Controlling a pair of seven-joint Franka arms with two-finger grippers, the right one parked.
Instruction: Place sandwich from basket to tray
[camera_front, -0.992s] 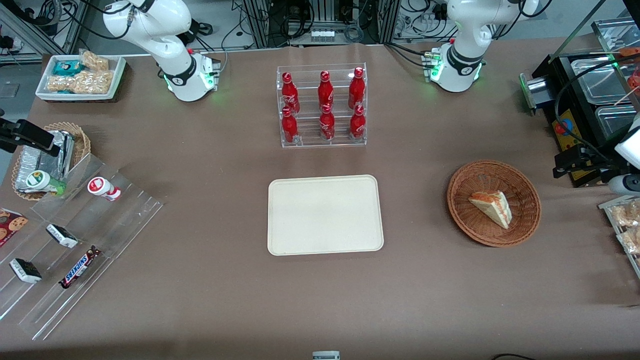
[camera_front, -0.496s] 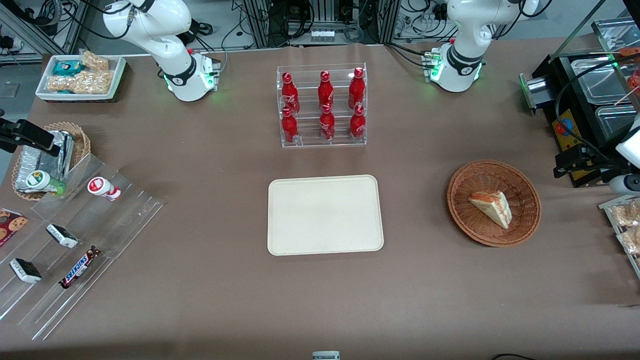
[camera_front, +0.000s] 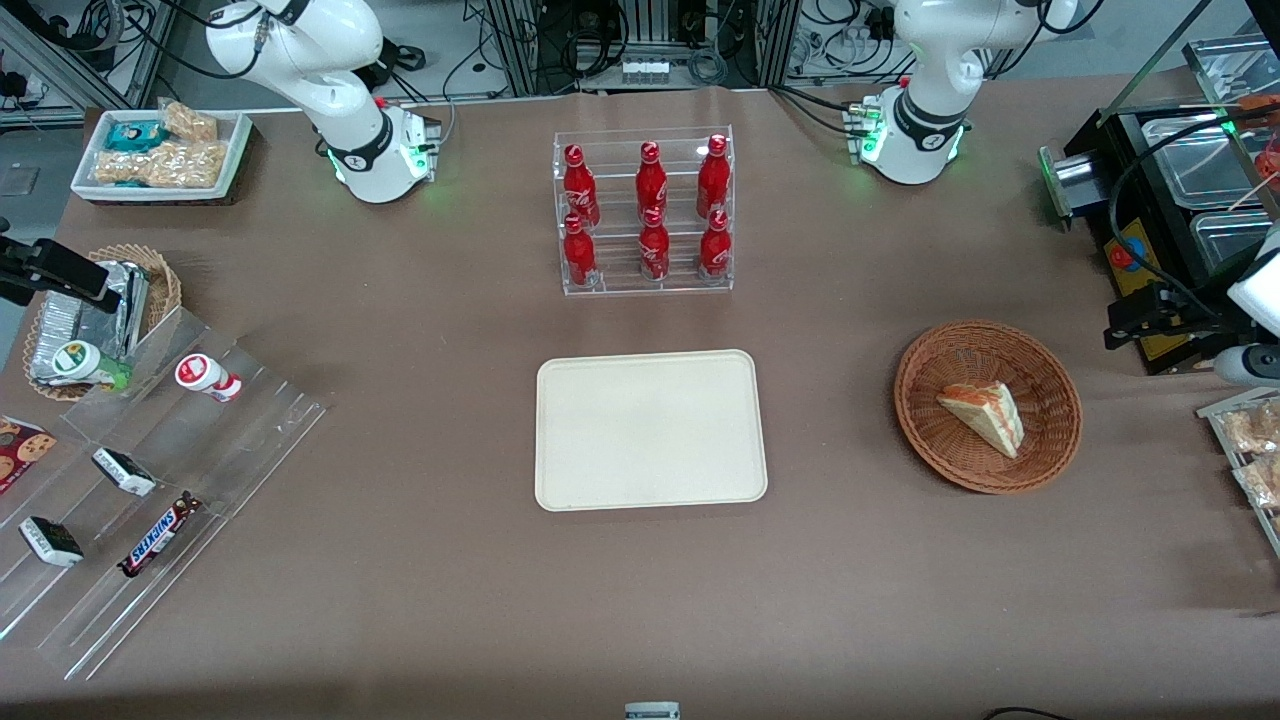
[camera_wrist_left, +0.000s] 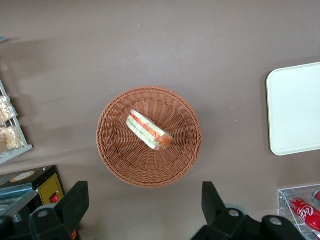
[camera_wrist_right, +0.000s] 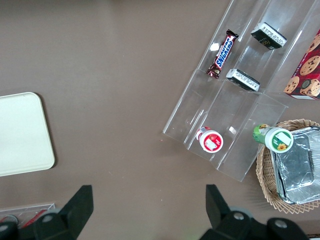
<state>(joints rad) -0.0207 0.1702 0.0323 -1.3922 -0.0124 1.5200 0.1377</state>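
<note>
Since a moment ago my gripper (camera_front: 1125, 330) has crept slightly toward the rack of red bottles (camera_front: 645, 215); the sandwich, basket and tray lie exactly where they did. I hang high above the table (camera_front: 420, 600) at the working arm's end, over the edge of the black machine (camera_front: 1160, 200), just beside the basket (camera_front: 1050, 450) and not touching it. My wrist points straight down, so my camera looks onto the basket's weave (camera_wrist_left: 120, 160). My fingers (camera_wrist_left: 75, 202) are spread wide apart with nothing between them. The sandwich (camera_front: 983, 416) lies on its side in the middle of the basket, its orange-red and green layers showing (camera_wrist_left: 148, 131). The tray (camera_front: 650, 430) sits flat at the table's centre, well apart from the basket, nearer the front camera than the bottle rack. Brown covering spreads over the whole table. Toward the parked arm's end stand a clear stepped rack (camera_front: 160, 480) with snack bars and a tan basket of foil packs (camera_front: 95, 310).
</note>
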